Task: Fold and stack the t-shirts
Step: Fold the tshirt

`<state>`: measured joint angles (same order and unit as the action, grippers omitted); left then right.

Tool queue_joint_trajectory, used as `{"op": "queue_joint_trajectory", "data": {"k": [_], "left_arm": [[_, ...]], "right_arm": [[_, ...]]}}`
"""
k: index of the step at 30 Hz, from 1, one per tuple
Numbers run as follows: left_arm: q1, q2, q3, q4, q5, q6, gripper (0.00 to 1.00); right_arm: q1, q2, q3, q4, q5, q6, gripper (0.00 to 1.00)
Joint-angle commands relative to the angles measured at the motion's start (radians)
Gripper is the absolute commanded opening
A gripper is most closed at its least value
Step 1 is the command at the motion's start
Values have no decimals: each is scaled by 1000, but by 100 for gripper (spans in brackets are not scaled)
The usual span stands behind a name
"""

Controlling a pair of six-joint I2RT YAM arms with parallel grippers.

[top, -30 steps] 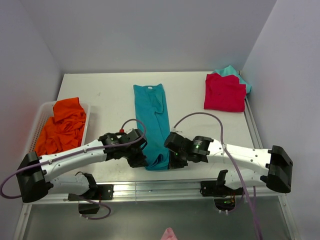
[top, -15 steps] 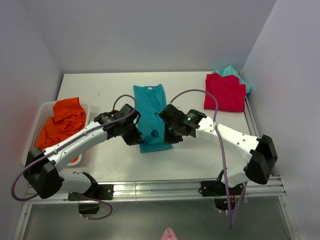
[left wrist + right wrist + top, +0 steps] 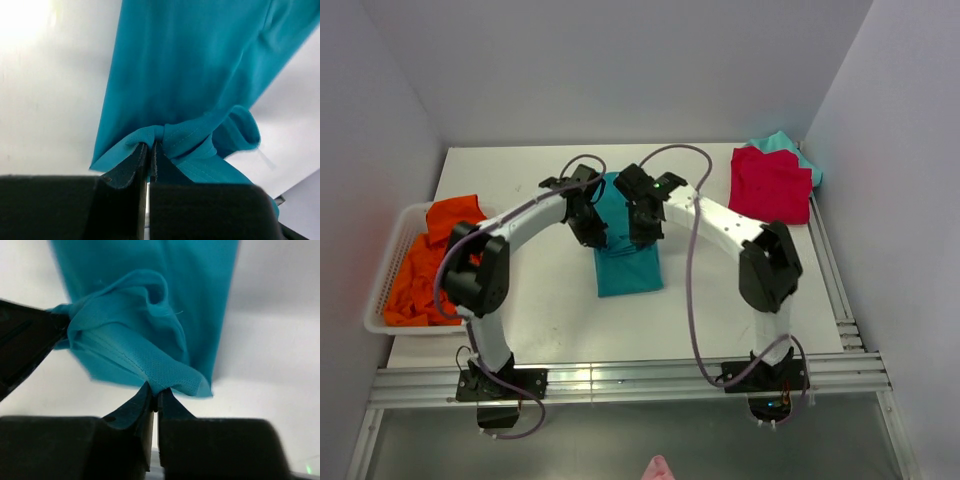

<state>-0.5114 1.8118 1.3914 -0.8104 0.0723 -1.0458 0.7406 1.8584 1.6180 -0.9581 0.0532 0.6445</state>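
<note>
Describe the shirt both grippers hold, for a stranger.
Look to the middle of the white table. The teal-blue t-shirt there is a narrow strip pinched by the left gripper and right gripper. Unlike it, the orange shirt sits in a basket, the red shirt far right.

The top view is bright and even, lit by diffuse light from above, and sharp across the frame. Shadows on the table are faint and soft-edged. A pink tint sits on the wall at mid left.

In the left wrist view the upper left corner is blown out to white glare. The shirt blurs toward the upper right, and the fingers at the bottom are near-black and soft.

In the right wrist view the hem weave at centre is crisp — the pale background and the dark fingers are out of focus.
</note>
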Motion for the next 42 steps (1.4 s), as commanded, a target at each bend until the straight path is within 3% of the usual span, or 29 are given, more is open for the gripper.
{"op": "queue_joint_trajectory", "data": {"k": [1, 2, 3, 4, 5, 6, 10, 15, 18, 22, 25, 33, 39, 42], "left_arm": [[57, 116, 156, -16, -6, 104, 4], [72, 139, 188, -25, 0, 107, 12], [97, 162, 227, -44, -6, 109, 38], [108, 196, 295, -56, -11, 110, 53], [119, 210, 328, -84, -15, 113, 68], [137, 221, 360, -96, -26, 113, 99], [169, 222, 480, -156, -58, 113, 99], [185, 109, 397, -162, -108, 89, 100], [182, -26, 209, -86, -92, 64, 100], [151, -190, -97, 19, -81, 23, 99], [105, -258, -256, 91, -78, -20, 100], [-12, -295, -397, 184, -60, -115, 99], [-45, -255, -437, 251, -25, -158, 99], [-55, -220, -416, 249, -25, -160, 98]], "right_arm": [[-56, 141, 170, -77, 62, -46, 9], [-76, 168, 207, -106, 68, -45, 19], [-84, 194, 245, -125, 85, -40, 37], [-92, 215, 316, -142, 103, -31, 55], [-98, 255, 350, -174, 129, -31, 85], [-113, 269, 380, -188, 135, -28, 100], [-161, 282, 441, -206, 132, -37, 100], [-207, 112, 269, -128, 119, -45, 100], [-214, -45, 62, -29, 79, -42, 100], [-213, -276, -305, 159, -90, 3, 100], [-211, -355, -478, 274, -172, 43, 100], [-193, -361, -638, 441, -277, 86, 99], [-193, -295, -644, 499, -286, 107, 97], [-193, -260, -624, 499, -285, 106, 92]]}}
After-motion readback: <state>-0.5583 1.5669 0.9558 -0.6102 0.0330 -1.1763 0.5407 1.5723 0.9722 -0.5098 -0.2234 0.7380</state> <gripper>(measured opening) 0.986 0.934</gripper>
